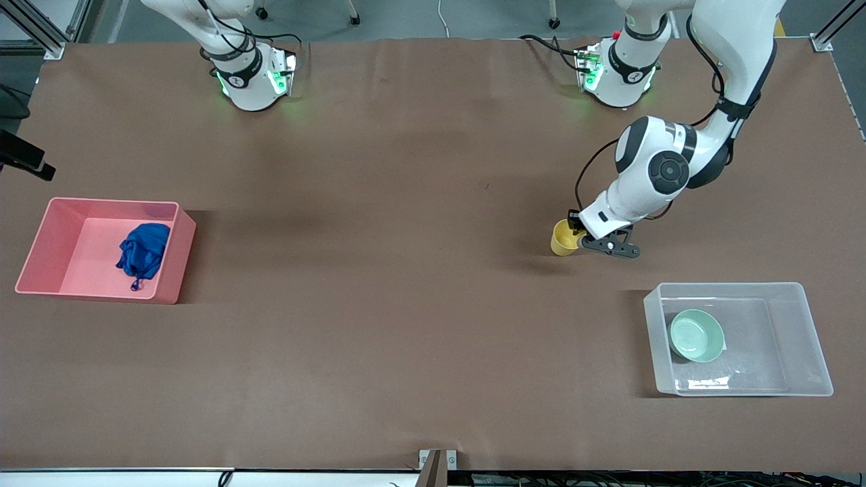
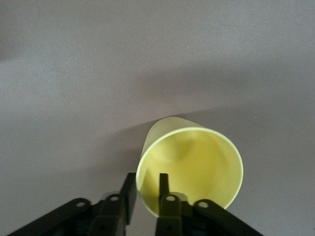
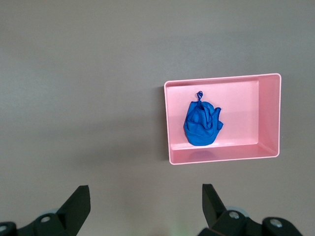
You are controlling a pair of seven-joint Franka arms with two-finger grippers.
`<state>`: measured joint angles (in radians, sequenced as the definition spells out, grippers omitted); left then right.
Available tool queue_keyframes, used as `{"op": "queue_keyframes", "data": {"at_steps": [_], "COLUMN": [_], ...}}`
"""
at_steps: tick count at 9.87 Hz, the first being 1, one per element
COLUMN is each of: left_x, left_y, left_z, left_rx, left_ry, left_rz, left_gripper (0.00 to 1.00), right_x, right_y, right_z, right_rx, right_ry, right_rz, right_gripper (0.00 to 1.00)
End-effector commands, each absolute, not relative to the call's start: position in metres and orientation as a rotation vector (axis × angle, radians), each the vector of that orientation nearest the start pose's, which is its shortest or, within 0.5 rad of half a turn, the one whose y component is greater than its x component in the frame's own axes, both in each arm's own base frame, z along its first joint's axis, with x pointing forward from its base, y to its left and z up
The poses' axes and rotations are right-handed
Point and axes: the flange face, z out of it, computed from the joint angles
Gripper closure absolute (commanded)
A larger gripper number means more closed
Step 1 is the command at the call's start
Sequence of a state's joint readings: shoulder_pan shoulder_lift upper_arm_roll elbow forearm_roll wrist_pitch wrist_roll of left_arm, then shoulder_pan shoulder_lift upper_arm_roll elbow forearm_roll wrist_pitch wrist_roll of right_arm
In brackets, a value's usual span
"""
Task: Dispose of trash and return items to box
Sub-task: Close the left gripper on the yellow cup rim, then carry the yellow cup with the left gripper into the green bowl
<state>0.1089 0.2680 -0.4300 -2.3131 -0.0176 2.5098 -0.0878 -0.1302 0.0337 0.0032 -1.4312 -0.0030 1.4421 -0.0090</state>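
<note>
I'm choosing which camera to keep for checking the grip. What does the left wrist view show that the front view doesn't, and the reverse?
Only the left wrist view shows the left gripper closing on the yellow cup, one finger outside the wall and one inside the rim.

Only the front view shows the green bowl in the clear bin, the blue cloth in the pink bin, and both arms' bases.

Both show the cup upright on the brown table at the left gripper.

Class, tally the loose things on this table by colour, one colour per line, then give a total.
Pink: 1, the pink bin
Blue: 1, the cloth wad
Yellow: 1, the cup
Mint-green: 1, the bowl
Clear: 1, the plastic bin
Total: 5
</note>
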Motion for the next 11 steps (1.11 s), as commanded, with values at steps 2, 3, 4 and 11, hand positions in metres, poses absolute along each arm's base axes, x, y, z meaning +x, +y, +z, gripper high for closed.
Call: {"op": "queue_keyframes", "data": {"at_steps": [2,3,4,11], "left_x": [0.486,0.488,0.493,0.623], "left_y": [-0.169,-0.168,-0.166,-0.091], "left_z": [0.219,0.223,0.230,0.363], "left_rx": [-3.229,-3.229,-3.230,-3.264], "left_ry": [0.334,0.332,0.324,0.187], "left_rz": [0.131,0.116,0.089,-0.097], "left_gripper": [1.00,1.00,1.00,1.00], "right_x": [0.543,0.542,0.542,0.543], "right_y": [-0.071,-0.071,-0.072,-0.073], "right_z": [0.664,0.664,0.664,0.663], "right_rx": [-3.138,-3.136,-3.136,-3.136], "right_ry": [0.193,0.195,0.198,0.200], "right_rz": [0.022,0.024,0.022,0.022], "right_gripper": [0.00,0.00,0.00,0.00]}}
